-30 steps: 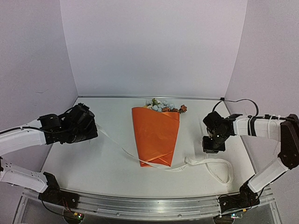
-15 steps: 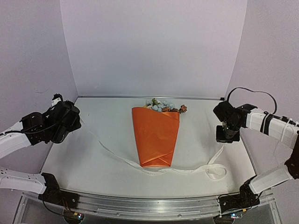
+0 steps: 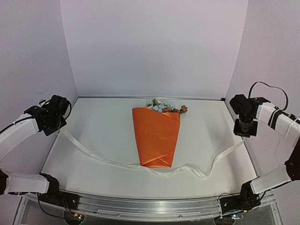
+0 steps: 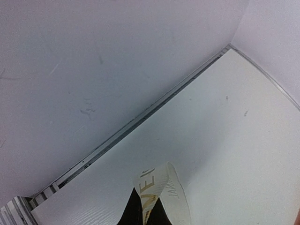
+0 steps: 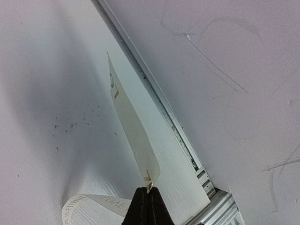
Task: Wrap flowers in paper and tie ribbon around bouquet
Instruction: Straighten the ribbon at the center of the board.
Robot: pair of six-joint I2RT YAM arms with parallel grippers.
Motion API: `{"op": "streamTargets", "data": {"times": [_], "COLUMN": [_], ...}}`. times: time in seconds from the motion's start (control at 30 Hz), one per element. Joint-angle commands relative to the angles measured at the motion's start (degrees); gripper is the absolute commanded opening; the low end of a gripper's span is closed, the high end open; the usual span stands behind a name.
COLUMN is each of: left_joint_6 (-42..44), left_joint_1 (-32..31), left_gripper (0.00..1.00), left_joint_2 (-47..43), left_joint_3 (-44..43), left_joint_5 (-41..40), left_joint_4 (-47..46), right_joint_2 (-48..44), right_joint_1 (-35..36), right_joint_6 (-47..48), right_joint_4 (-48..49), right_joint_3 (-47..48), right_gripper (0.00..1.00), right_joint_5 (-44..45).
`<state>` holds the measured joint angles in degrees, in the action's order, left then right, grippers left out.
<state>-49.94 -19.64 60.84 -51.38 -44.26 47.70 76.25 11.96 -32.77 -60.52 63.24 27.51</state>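
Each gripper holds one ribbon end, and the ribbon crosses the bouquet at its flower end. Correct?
No. The top view shows the ribbon passing the bouquet's narrow near tip, not its flower end. The left gripper and right gripper each hold one end.

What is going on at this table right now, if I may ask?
A bouquet is being tied. The flowers sit wrapped in an orange paper cone. The robot's left fingers and right fingers are each shut on one end of the ribbon, which droops across the table past the cone's near tip.
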Motion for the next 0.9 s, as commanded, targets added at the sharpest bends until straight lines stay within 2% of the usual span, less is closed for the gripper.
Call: {"op": "streamTargets", "data": {"times": [0.0,0.17,0.37,0.7,0.77,0.8,0.83,0.87], "left_joint_6": [2.9,3.4,4.7,5.1,4.8,4.6,4.5,4.5], "left_joint_1": [11.2,18.3,23.1,23.7,23.7,23.7,23.7,23.7], "left_gripper": [0.0,0.0,0.0,0.0,0.0,0.01,0.07,0.16], "left_joint_2": [0.5,3.0,4.2,4.9,4.5,4.3,4.2,4.1], "left_joint_3": [5.2,7.9,7.9,9.2,9.5,9.5,9.4,9.3], "left_joint_5": [14.2,18.0,20.2,19.8,19.3,19.0,18.9,18.9], "left_joint_4": [-5.3,-8.5,-10.3,-11.2,-11.2,-11.1,-11.0,-11.0], "right_joint_2": [-0.1,1.2,1.6,3.2,3.2,3.1,3.0,2.9], "right_joint_1": [-2.7,-5.3,-8.2,-9.6,-9.7,-9.7,-9.8,-9.8], "right_joint_6": [-1.1,-0.9,1.6,3.6,3.7,3.7,3.8,3.8], "right_joint_4": [-3.8,-4.8,-5.5,-7.1,-7.1,-7.1,-7.2,-7.3], "right_joint_3": [2.6,2.9,4.6,7.7,7.7,7.7,7.9,8.1], "right_gripper": [0.0,0.0,0.0,0.0,0.03,0.05,0.09,0.14], "right_joint_5": [4.2,5.6,8.1,11.9,12.0,11.9,11.6,11.1]}}
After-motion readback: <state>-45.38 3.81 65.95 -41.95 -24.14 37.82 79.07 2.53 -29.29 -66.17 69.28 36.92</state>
